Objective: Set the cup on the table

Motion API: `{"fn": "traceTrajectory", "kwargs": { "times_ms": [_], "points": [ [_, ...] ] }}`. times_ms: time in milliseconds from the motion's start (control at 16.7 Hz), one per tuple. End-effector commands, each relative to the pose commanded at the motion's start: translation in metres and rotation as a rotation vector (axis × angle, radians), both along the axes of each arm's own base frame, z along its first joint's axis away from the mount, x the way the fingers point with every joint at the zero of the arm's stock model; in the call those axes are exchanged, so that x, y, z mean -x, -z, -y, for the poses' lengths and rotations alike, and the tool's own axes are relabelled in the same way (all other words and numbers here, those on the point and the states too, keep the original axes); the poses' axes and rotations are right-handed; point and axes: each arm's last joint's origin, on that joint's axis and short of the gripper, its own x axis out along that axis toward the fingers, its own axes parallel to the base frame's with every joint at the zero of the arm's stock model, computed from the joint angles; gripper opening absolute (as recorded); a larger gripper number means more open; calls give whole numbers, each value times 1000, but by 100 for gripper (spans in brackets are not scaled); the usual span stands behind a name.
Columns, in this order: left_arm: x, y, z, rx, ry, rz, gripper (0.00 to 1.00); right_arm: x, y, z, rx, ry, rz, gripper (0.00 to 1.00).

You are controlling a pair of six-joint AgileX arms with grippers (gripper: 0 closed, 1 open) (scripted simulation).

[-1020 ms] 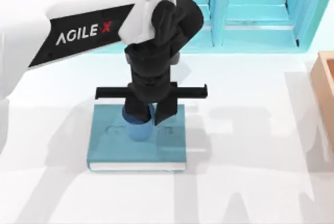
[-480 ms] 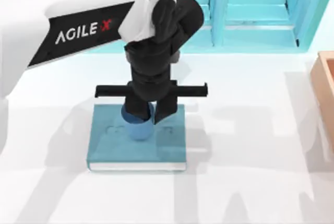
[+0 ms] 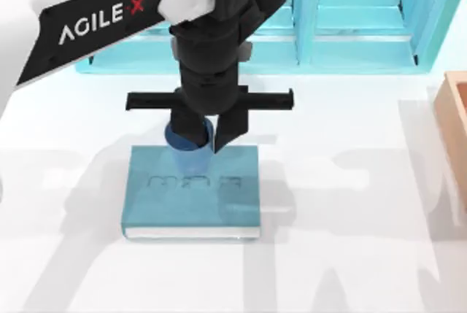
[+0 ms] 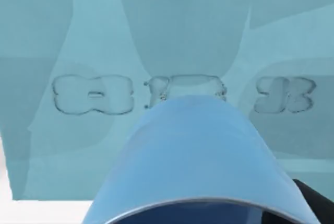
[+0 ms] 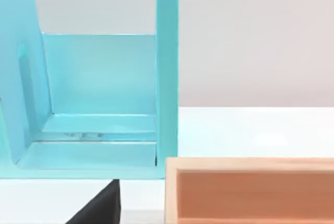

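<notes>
Nearest you, the teal book (image 3: 193,192) lies flat on the white table (image 3: 350,203). Your left gripper (image 3: 198,136) hangs over the book's far edge, fingers clamped on the blue cup (image 3: 188,141), which is held clear above the cover; the wrist view shows its wall (image 4: 201,156) over the embossed lettering. Beyond stands the light-blue shelf (image 3: 350,14). At far right, a wooden box (image 3: 454,120).

I see bare table (image 3: 343,182) across the middle and lower frame. The teal book (image 3: 193,200) blocks lower centre-left, the blue shelf unit (image 3: 350,21) walls the upper edge, and an orange box (image 3: 454,130) crowds the right edge.
</notes>
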Motion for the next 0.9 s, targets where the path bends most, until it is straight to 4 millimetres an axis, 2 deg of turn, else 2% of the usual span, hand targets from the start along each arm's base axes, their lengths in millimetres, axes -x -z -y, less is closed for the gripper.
{"fn": "traceTrajectory", "kwargs": {
  "times_ms": [240, 360, 480, 660, 780, 900],
  "points": [
    [-1, 2, -1, -3, 0, -4, 0, 0, 0, 0, 0, 0, 0, 100],
    [-8, 1, -14, -5, 0, -2, 0, 0, 0, 0, 0, 0, 0, 100],
    [-20, -3, -43, -7, 0, 2, 0, 0, 0, 0, 0, 0, 0, 100],
    [-38, -10, -107, -14, -3, 6, 0, 0, 0, 0, 0, 0, 0, 100],
    [-44, -14, -151, -21, -3, 4, 0, 0, 0, 0, 0, 0, 0, 100],
    [-43, -16, -180, -27, -3, 2, 0, 0, 0, 0, 0, 0, 0, 100]
  ]
}}
